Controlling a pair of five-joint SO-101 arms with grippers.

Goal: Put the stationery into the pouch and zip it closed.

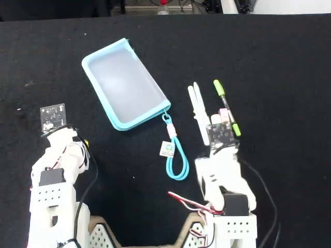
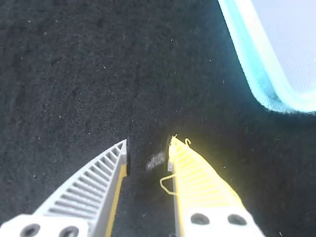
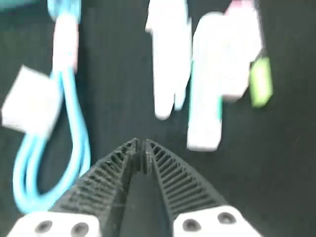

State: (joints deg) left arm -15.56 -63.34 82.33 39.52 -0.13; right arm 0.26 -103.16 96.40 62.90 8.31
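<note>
Two robot arms sit at the near edge of a black table (image 1: 279, 62). The right gripper (image 3: 143, 146) hangs low over the table with its fingers pressed together, holding nothing. The left gripper (image 2: 148, 150), near the table's left edge, has its fingers a narrow gap apart and is also empty, over bare table. Between the arms lies a teal strap loop (image 1: 177, 160) with a small white tag (image 1: 166, 149), running back to the pouch's near right corner. Just beyond the right gripper the stationery lies in a close group. It is made up of white pen-like pieces (image 1: 196, 103), a green highlighter (image 1: 226, 106) beside them toward the right edge, and a small pink-topped piece (image 1: 224, 112) against or just beside the highlighter. Farther off, left of centre, the pouch (image 1: 124, 82) lies flat and askew, translucent with a teal border; whether its zip is open cannot be told. The step in hand looks like the first pick, with nothing yet in the pouch. To do it well, the right fingers would need to spread before lowering, then straddle one piece across its narrow width. Taking an outer piece first should keep its neighbours from being dragged. The strap loop lies near the route to the pouch and could snag. Open room is generous toward the far and right edges, and between the left arm and the pouch.
</note>
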